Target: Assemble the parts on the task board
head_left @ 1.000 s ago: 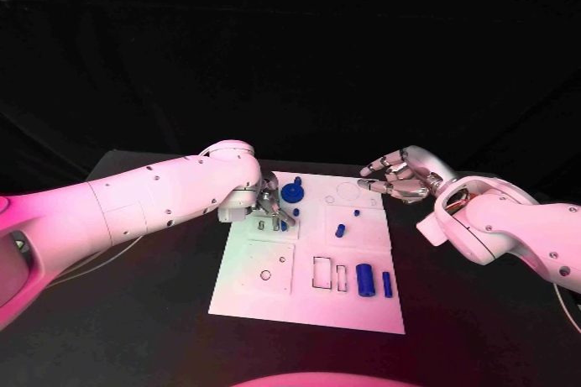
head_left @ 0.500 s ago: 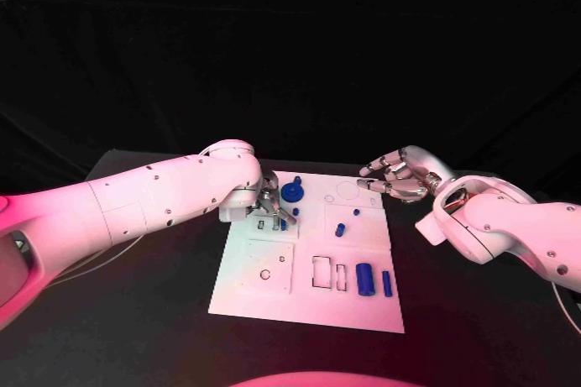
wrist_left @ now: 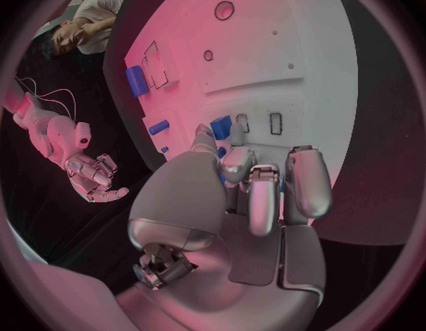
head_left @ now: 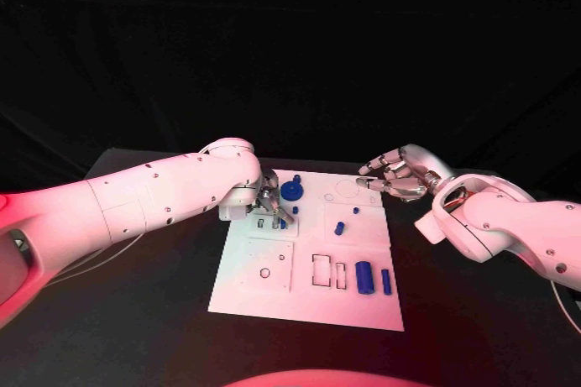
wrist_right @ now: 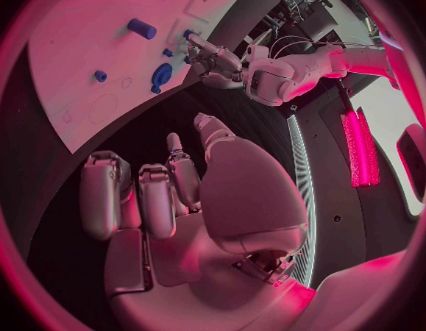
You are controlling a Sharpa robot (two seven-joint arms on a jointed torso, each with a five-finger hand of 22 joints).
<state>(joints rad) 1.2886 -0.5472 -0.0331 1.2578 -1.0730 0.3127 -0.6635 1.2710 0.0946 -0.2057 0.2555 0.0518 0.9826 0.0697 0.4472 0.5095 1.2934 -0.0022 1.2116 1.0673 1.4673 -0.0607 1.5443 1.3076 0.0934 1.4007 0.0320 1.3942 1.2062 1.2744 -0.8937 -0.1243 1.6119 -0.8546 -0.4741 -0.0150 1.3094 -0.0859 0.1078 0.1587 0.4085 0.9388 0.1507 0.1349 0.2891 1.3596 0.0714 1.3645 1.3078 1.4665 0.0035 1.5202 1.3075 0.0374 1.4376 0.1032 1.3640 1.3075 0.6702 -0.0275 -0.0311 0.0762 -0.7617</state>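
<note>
White task board is lying mid-worktop; the left robot hand is hovering over a blue part at its far-left slot, while the right robot hand is hovering spread.

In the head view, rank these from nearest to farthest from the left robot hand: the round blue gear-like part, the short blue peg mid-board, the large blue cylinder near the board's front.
1. Round blue gear-like part: right beside the left robot hand, at the board's far end.
2. Short blue peg: mid-board, toward the right arm's side.
3. Large blue cylinder: near the front edge, farthest.
</note>
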